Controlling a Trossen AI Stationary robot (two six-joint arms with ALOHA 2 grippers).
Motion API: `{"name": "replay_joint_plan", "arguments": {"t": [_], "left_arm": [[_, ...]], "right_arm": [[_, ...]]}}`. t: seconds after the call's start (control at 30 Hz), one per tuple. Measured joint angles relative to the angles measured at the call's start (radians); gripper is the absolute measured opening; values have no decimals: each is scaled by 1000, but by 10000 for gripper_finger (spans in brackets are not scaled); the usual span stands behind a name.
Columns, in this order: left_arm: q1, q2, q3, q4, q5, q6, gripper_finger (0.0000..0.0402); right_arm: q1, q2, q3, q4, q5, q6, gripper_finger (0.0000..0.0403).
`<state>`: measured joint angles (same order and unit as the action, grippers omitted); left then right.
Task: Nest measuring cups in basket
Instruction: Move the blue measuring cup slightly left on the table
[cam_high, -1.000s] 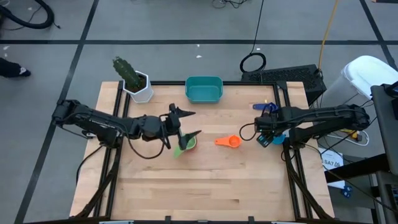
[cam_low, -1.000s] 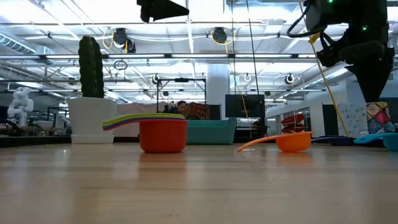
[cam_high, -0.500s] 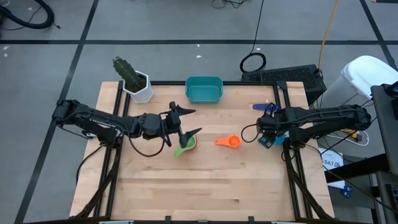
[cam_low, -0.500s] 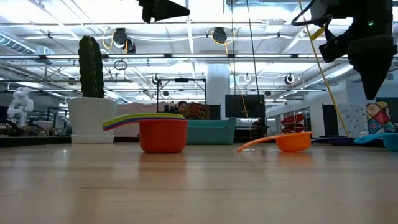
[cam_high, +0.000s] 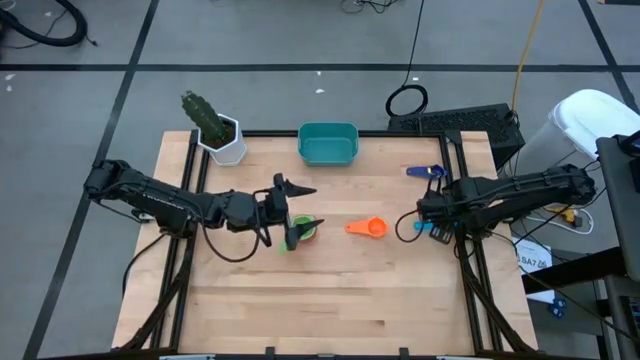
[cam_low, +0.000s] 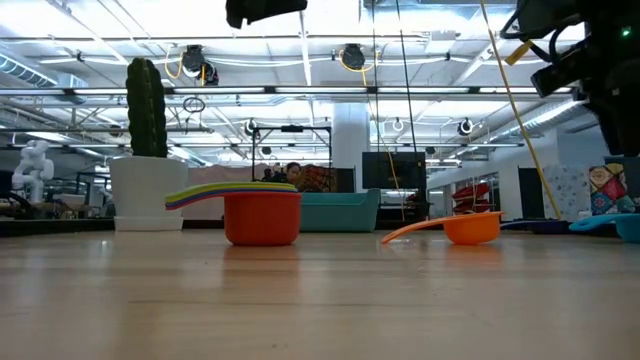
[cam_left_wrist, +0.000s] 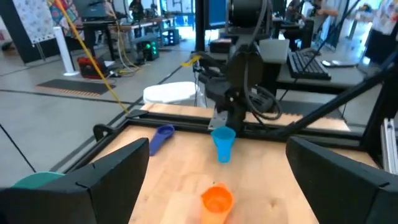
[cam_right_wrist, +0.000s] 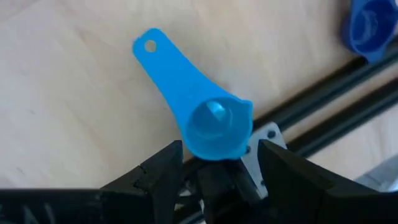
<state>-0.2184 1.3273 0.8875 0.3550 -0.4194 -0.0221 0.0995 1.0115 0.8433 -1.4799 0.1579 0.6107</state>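
A stack of nested measuring cups (cam_high: 300, 231), red on the outside (cam_low: 262, 217), stands on its base mid-table. My left gripper (cam_high: 296, 207) hovers open above it, high over the table (cam_low: 264, 9). An orange cup (cam_high: 370, 228) (cam_left_wrist: 216, 200) sits to the stack's right. A light blue cup (cam_right_wrist: 200, 117) lies on the table at the right edge. My right gripper (cam_right_wrist: 221, 171) is open above it, with a finger on each side of its bowl. A dark blue cup (cam_high: 425, 171) (cam_left_wrist: 160, 138) lies farther back. The teal basket (cam_high: 328, 144) stands at the far edge.
A white pot with a cactus (cam_high: 218, 130) stands at the far left corner, beside the basket. Black frame rails (cam_right_wrist: 336, 118) run along the table's right edge, close to the light blue cup. Bare wood stretches across the table's near half (cam_high: 320, 300).
My right gripper has moved toward the table's right and near edge, rising slightly, and now stands over the light blue cup. My left gripper has stayed above the stack with only a small shift. No cup has moved.
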Motion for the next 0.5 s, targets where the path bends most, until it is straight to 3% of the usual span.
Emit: {"name": "replay_joint_plan", "arguments": {"t": [0.17,0.5], "left_arm": [[-6,0,0,66,0,-13,379],[-8,0,0,6,0,-93,379]], "right_arm": [[23,0,0,13,-34,-12,201],[77,16,-50,56,-107,-50,201]]}}
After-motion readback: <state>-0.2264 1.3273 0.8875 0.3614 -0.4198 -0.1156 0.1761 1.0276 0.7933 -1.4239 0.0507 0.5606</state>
